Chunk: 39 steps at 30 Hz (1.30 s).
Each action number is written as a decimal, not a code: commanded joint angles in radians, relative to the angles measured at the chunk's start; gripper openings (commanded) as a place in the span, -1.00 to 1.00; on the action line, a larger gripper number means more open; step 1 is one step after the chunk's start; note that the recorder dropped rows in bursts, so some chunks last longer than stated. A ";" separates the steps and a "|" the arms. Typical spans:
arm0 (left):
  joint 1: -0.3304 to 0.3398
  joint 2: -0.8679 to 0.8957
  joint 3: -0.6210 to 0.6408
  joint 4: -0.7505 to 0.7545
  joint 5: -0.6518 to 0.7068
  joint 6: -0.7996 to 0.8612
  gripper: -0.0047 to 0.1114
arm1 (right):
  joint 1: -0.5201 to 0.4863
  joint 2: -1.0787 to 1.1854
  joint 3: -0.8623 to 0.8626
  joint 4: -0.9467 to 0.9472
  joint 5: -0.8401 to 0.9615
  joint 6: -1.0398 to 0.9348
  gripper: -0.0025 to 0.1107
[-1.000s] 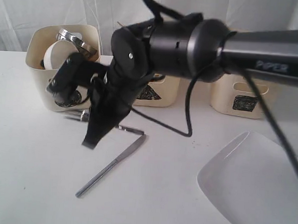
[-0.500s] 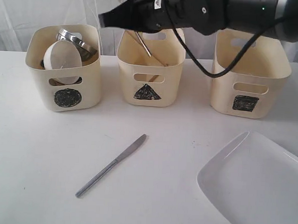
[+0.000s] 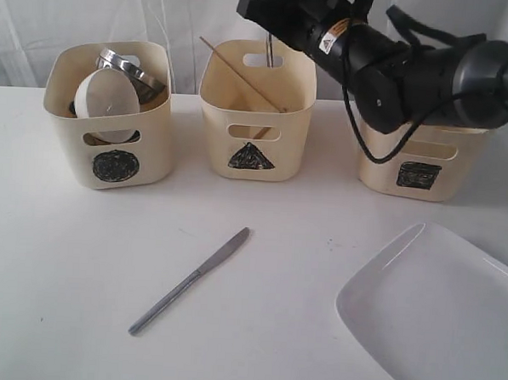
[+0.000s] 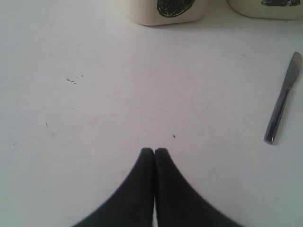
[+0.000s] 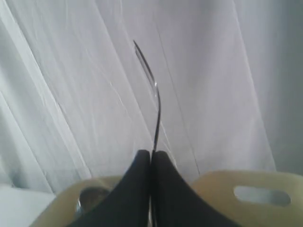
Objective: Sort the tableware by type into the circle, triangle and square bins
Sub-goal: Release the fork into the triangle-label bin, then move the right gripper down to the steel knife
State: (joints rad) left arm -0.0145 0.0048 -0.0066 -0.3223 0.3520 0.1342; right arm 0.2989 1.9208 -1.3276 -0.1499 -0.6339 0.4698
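Table (image 3: 63,257) with knife (image 3: 190,280), plate (image 3: 435,319), bins (image 3: 277,153)

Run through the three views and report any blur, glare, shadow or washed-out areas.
Exterior view: soft even light, faint shadows beside the bins, knife sharp, white plate low in contrast against the table. Left wrist view: table washed out, left fingers a black silhouette. Right wrist view: backlit by the curtain, right fingers black, thin steel utensil a dark line with slight glints.

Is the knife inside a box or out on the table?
Out. The knife lies flat on the table, in front of the triangle bin, touching no bin.
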 commanded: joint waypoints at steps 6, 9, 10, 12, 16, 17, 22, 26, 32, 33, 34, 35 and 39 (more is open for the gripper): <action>0.002 -0.005 0.007 -0.007 0.030 -0.001 -0.92 | -0.029 0.226 -0.135 0.019 -0.085 0.004 -0.96; 0.002 -0.005 0.007 -0.007 0.030 -0.001 -0.92 | -0.029 0.272 -0.186 0.019 -0.078 0.004 -0.96; 0.002 -0.005 0.007 -0.007 0.030 -0.001 -0.92 | -0.029 0.284 -0.202 0.016 -0.062 0.004 -0.96; 0.002 -0.005 0.007 -0.007 0.030 -0.001 -0.92 | -0.029 0.297 -0.231 -0.001 -0.020 0.004 -0.93; 0.002 -0.005 0.007 -0.007 0.030 -0.001 -0.92 | -0.030 0.305 -0.257 -0.005 0.032 0.002 -0.71; 0.002 -0.005 0.007 -0.007 0.030 -0.001 -0.92 | -0.030 0.305 -0.257 -0.005 0.028 0.002 -0.63; 0.002 -0.005 0.007 -0.007 0.030 -0.001 -0.92 | -0.030 0.293 -0.255 -0.005 0.040 0.038 -0.41; 0.002 -0.005 0.007 -0.007 0.030 -0.001 -0.92 | -0.030 0.225 -0.255 -0.086 0.170 0.348 -0.41; 0.002 -0.005 0.007 -0.007 0.030 -0.001 -0.92 | -0.008 0.044 -0.253 -0.585 0.634 0.617 -0.55; 0.002 -0.005 0.007 -0.007 0.030 -0.001 -0.92 | 0.006 0.020 -0.253 -0.624 0.751 0.601 -0.61; 0.002 -0.005 0.007 -0.007 0.030 -0.001 -0.92 | 0.018 -0.009 -0.253 -0.623 0.845 0.568 -0.68; 0.002 -0.005 0.007 -0.007 0.030 -0.001 -0.92 | 0.042 -0.052 -0.253 -0.588 1.047 0.446 -0.87; 0.002 -0.005 0.007 -0.007 0.030 -0.001 -0.92 | 0.071 -0.092 -0.253 -0.234 1.370 -0.216 -0.96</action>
State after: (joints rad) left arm -0.0145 0.0048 -0.0066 -0.3240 0.3520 0.1342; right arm 0.3599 1.8381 -1.5816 -0.5484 0.6104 0.5402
